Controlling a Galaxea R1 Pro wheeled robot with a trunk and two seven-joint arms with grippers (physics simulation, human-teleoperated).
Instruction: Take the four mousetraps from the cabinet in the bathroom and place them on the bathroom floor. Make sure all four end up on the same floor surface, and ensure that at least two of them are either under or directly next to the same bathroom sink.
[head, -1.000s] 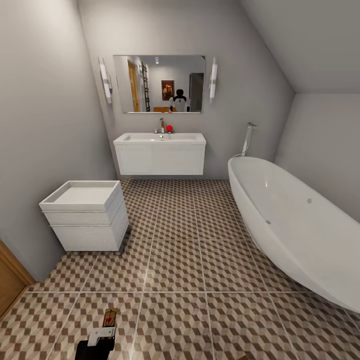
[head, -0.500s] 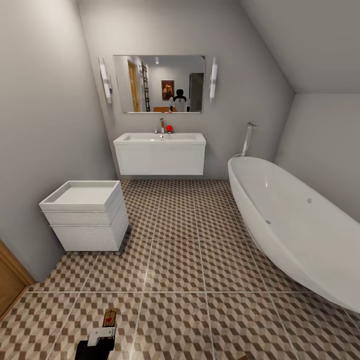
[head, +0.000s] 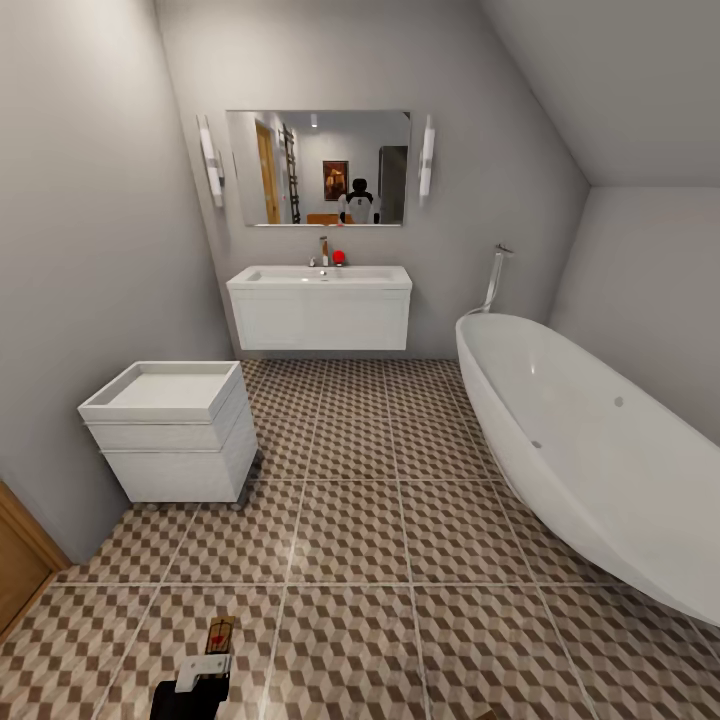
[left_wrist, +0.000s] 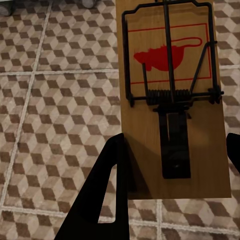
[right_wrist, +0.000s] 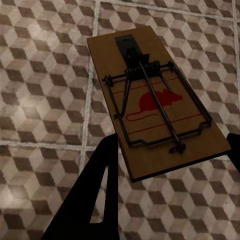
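Observation:
In the left wrist view, a wooden mousetrap (left_wrist: 170, 100) with a red mouse print and a dark wire spring sits between my left gripper's (left_wrist: 175, 165) dark fingers (left_wrist: 107, 190), held above the cube-patterned bathroom floor (left_wrist: 55, 115). The head view shows that left gripper (head: 203, 668) at the bottom edge, with the mousetrap (head: 221, 632) sticking out ahead of it. In the right wrist view, my right gripper (right_wrist: 170, 165) is shut on a second mousetrap (right_wrist: 155, 110), also above the floor (right_wrist: 45, 100). The white wall-hung sink (head: 320, 305) with a chrome tap and a red ball stands far ahead on the back wall.
A small white drawer unit (head: 175, 430) stands against the left wall. A white oval bathtub (head: 590, 450) takes up the right side. An orange-brown wooden panel (head: 20, 565) shows at the lower left edge. Open tiled floor (head: 380, 540) stretches between me and the sink.

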